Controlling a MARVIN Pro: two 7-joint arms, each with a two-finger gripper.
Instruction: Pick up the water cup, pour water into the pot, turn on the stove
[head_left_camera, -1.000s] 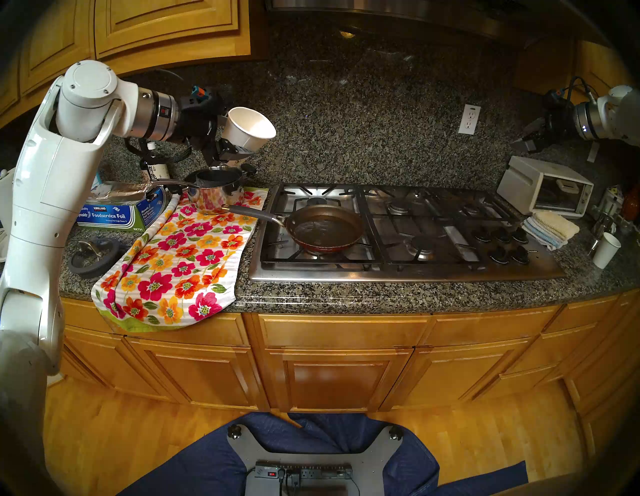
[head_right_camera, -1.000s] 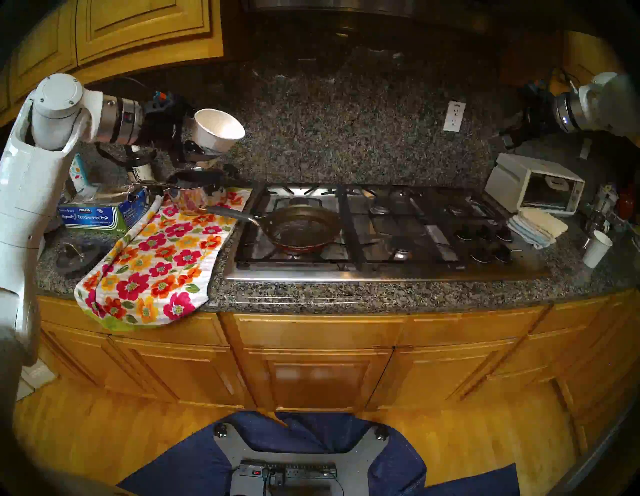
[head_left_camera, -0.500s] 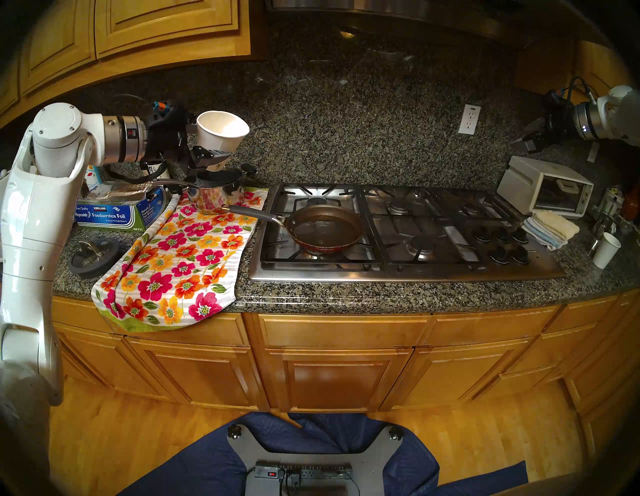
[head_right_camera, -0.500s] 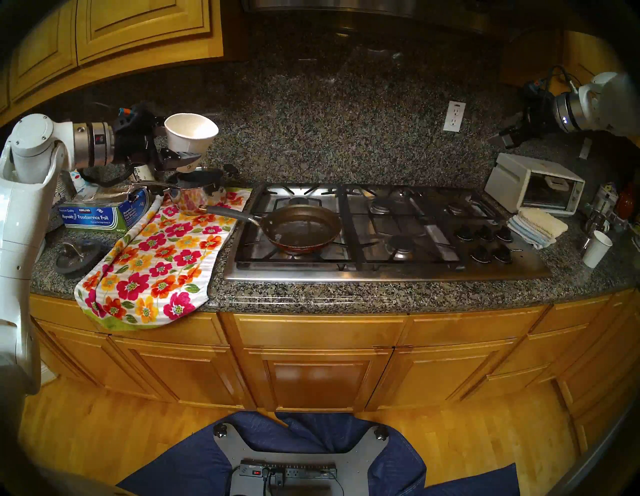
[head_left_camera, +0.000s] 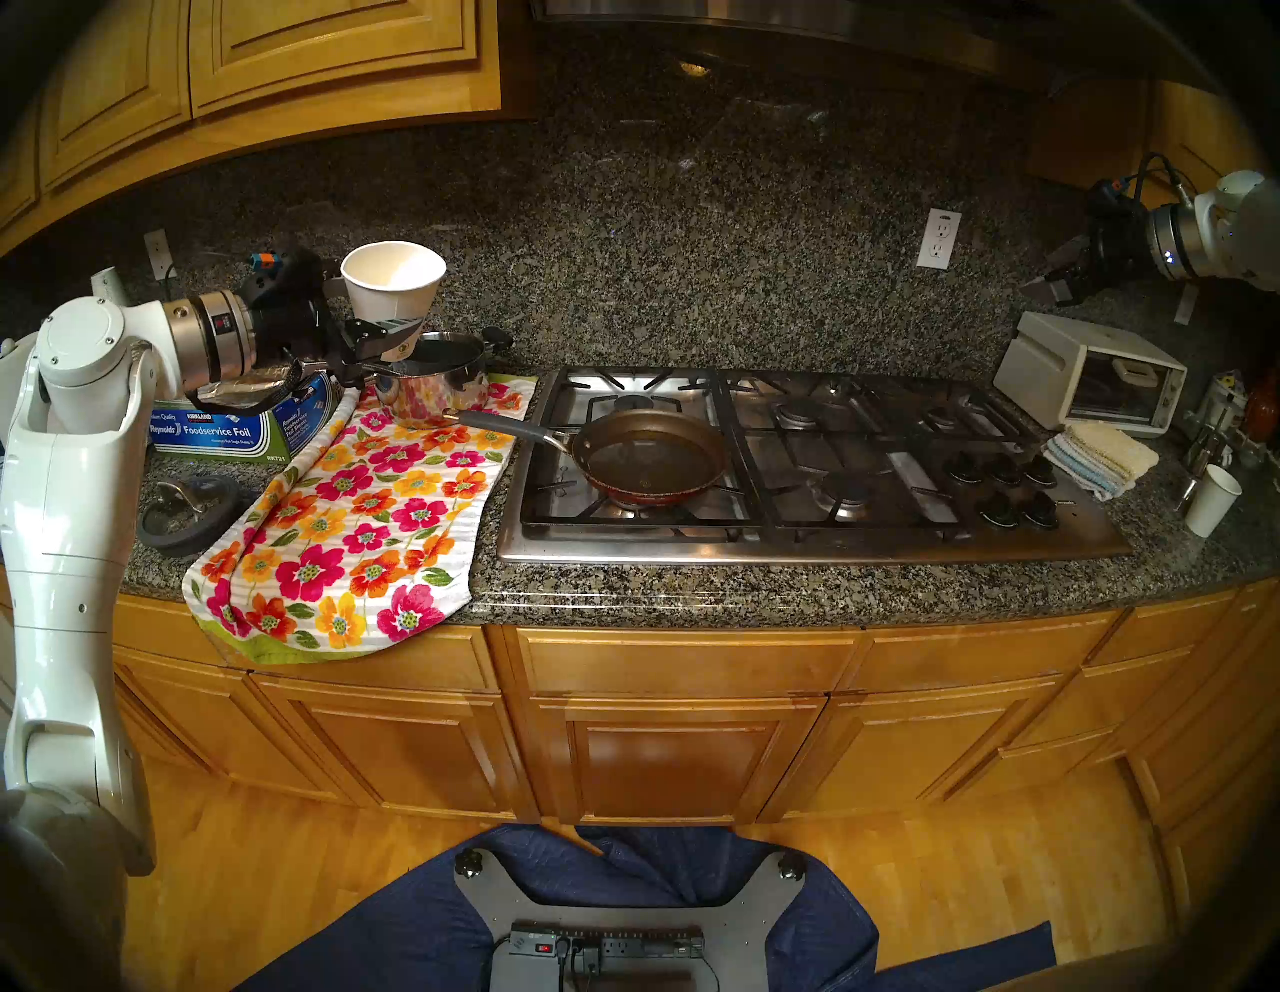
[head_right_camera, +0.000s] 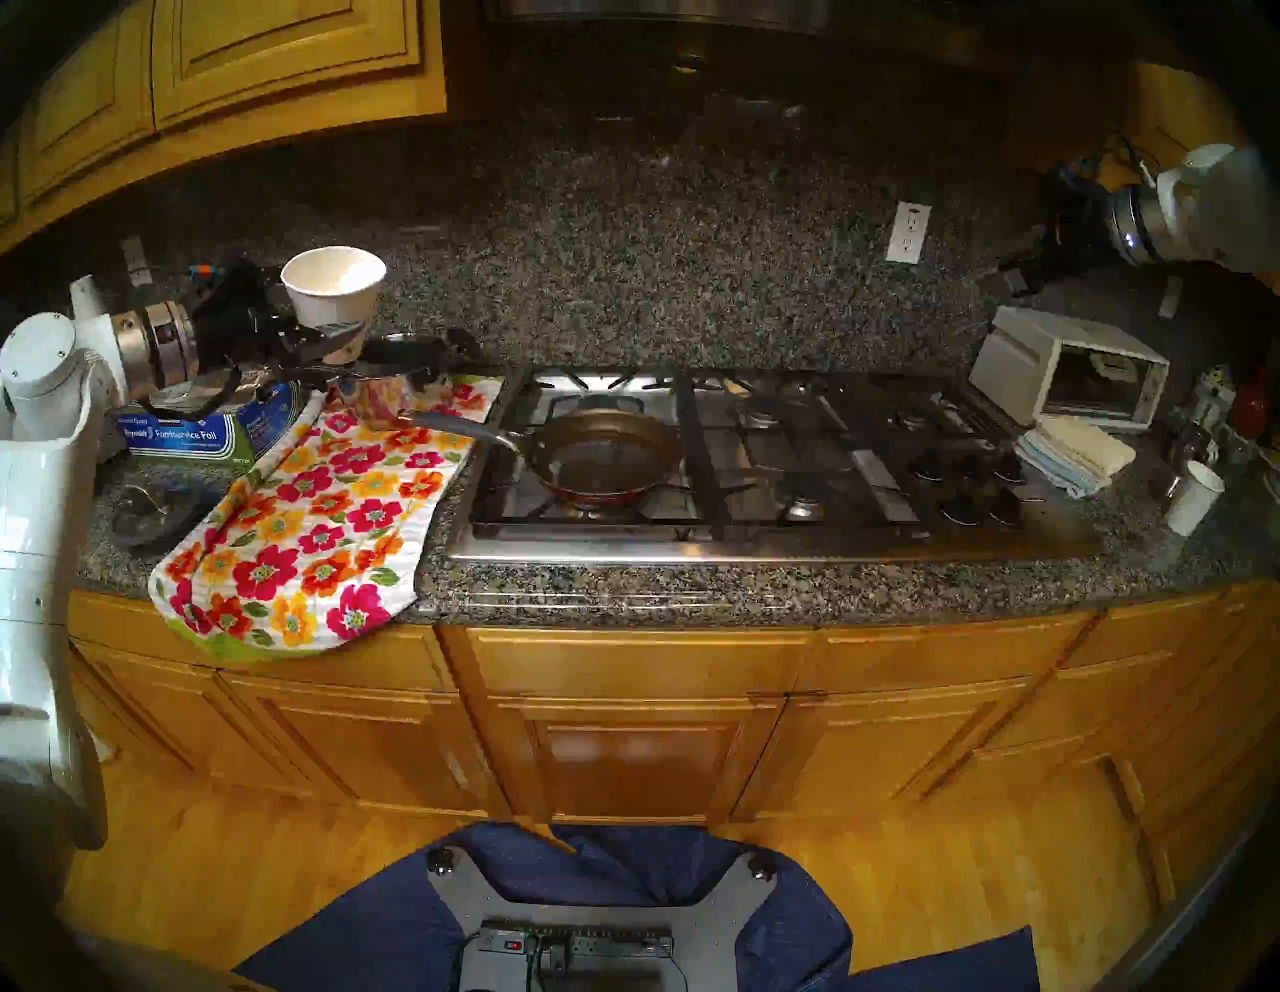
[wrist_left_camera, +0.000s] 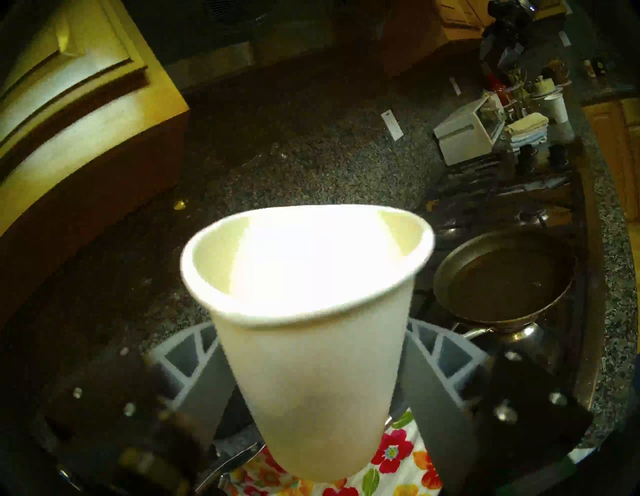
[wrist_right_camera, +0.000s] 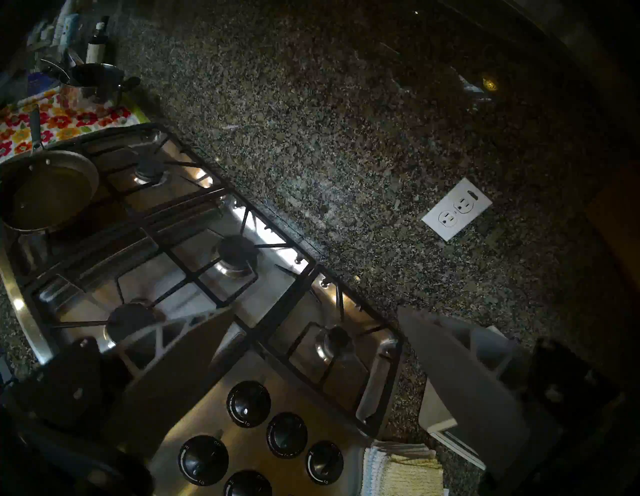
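On speckled granite countertop (head_left_camera: 692, 589), left gripper (head_left_camera: 388, 325) clamps water cup (head_left_camera: 393, 284); right gripper (wrist_right_camera: 311, 346) gapes.

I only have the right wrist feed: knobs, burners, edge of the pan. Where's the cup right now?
Observer: The water cup is in the left gripper, upright, held near its base above the steel saucepan, left of the stove.
Operator: Anything left in it?
Observer: In the left wrist view the cup's inside is glared white; I can't tell.
Operator: Pan has water?
Observer: In the head view the pan shows a glossy, wet-looking film on its bottom.
Operator: Right gripper blocked by anything?
Observer: No. The right gripper is open and empty, hanging above the toaster oven, clear of the knobs.
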